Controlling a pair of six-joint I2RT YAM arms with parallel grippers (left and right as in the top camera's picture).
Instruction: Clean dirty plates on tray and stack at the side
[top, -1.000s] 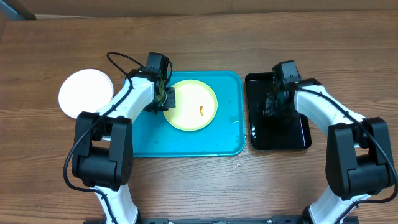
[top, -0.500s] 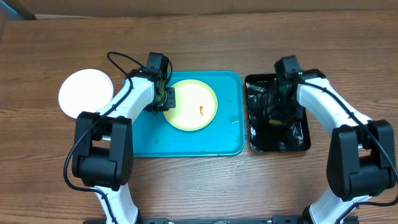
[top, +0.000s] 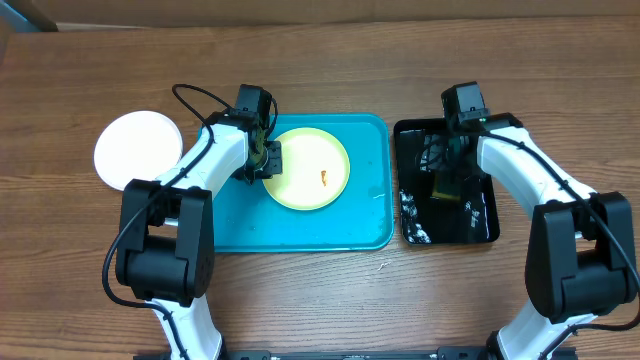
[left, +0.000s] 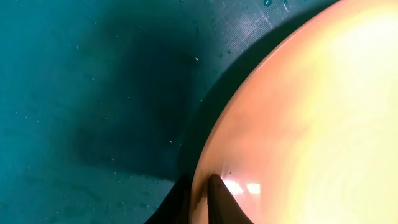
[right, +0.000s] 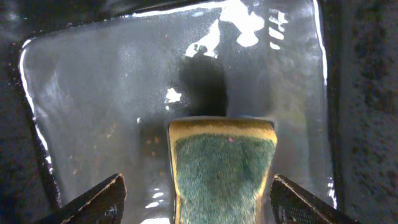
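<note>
1. Round, shallow, glossy yellow-green plate w/ small orange smear lies in turquoise tray, which is rect. w/ rounded corners and wet specks.
2. Jaws of left gripper are narrow, pinching that plate's left rim.
3. Matte white plate sits on wood table, left of tray and apart from it.
4. Jaws of right gripper are wide, straddling sponge (green scrub top, yellow edge) w/o touching it, in glossy wet black tray.
5. Vs 1 s ago: right jaws are wider and sponge now shows from overhead. Left arm and plate are unmoved.
</note>
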